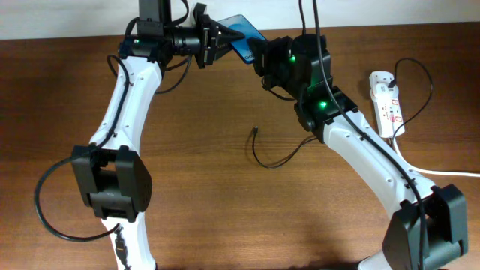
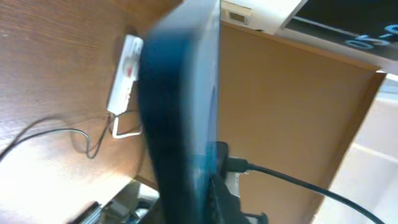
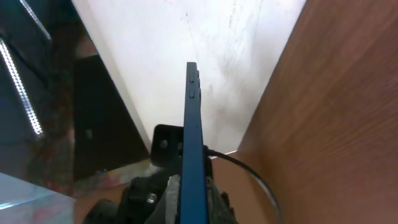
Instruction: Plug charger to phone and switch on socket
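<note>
Where the two arms meet at the far edge of the brown wooden table (image 1: 225, 217), the overhead view shows the slim blue-screened phone with a black frame (image 1: 241, 31) held clear of the surface. The left gripper (image 1: 221, 37) points right, its fingertips at the phone's left end; it has closed there. The right gripper (image 1: 262, 64) meets the phone's right end. The thin black charger cable (image 1: 277, 163) curls on the table near centre, with its small connector tip (image 1: 256, 131) lying free, well apart from the phone. The white elongated power-strip socket with red marks (image 1: 388, 105) lies at the far right, and a thin black lead loops from its far end. A thick white cord (image 1: 442, 171) trails to the right.

Left wrist view: the phone (image 2: 180, 112) fills the centre edge-on and blurred. Beyond it are the socket (image 2: 124, 71) and the charger cable (image 2: 56, 132).

Right wrist view: the phone (image 3: 193, 149) stands edge-on with its side buttons (image 3: 194, 87) visible. The right gripper (image 3: 193, 190) is clamped on the phone, its fingers (image 3: 166, 194) pressed to either face.
</note>
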You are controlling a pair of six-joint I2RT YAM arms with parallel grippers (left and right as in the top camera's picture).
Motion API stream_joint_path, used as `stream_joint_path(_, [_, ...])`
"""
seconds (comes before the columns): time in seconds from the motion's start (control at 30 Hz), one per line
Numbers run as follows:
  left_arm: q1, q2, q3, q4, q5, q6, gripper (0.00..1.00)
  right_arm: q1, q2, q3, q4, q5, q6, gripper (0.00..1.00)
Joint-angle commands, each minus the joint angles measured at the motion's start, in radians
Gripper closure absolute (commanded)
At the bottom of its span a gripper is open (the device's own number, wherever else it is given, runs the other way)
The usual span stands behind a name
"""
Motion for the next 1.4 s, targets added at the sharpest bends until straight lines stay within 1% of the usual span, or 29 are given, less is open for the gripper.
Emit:
stream_joint_path(0.0, [0.001,0.000,0.010,0.016,-0.090,0.024,1.00,0.038,-0.034,0.019,-0.004,-0.116,-0.079,0.96])
stream_joint_path(0.17, [0.001,0.000,0.010,0.016,-0.112,0.035,1.00,0.044,-0.029,0.019,0.002,-0.120,-0.080,0.96])
stream_joint_path(0.2, [0.001,0.000,0.010,0.016,-0.112,0.050,0.98,0.043,-0.029,0.019,0.003,-0.121,-0.084,0.96])
stream_joint_path(0.27, [0.001,0.000,0.010,0.016,-0.111,0.083,0.90,0.043,-0.029,0.019,0.011,-0.126,-0.084,0.96])
stream_joint_path(0.33, [0.001,0.000,0.010,0.016,-0.111,0.090,0.89,0.042,-0.029,0.019,0.028,-0.146,-0.084,0.96])
stream_joint_path(0.43, [0.000,0.000,0.010,0.016,-0.106,0.135,0.88,0.043,-0.029,0.019,0.042,-0.150,-0.083,0.96])
stream_joint_path(0.57, [-0.004,0.000,0.010,0.016,-0.120,0.140,0.85,0.043,-0.026,0.019,0.094,-0.167,-0.079,0.96])
stream_joint_path(0.8, [-0.003,0.000,0.010,0.015,-0.119,0.142,0.85,0.039,-0.026,0.019,0.107,-0.217,-0.079,0.96])
stream_joint_path(0.93, [-0.003,0.000,0.010,0.015,-0.119,0.143,0.86,0.035,-0.026,0.019,0.109,-0.244,-0.079,0.96])
stream_joint_path(1.03, [-0.003,0.000,0.010,0.015,-0.142,0.143,0.85,0.035,-0.026,0.019,0.171,-0.281,-0.079,0.96])
stream_joint_path(1.2, [-0.008,0.000,0.010,0.008,-0.157,0.143,0.86,0.057,-0.025,0.019,0.171,-0.273,-0.079,0.96])
stream_joint_path(1.3, [-0.005,0.000,0.010,0.004,-0.165,0.189,0.85,0.057,-0.025,0.019,0.171,-0.296,-0.079,0.96])
stream_joint_path(1.37, [-0.003,0.000,0.010,-0.011,-0.192,0.190,0.83,0.064,-0.025,0.019,0.171,-0.296,-0.079,0.96])
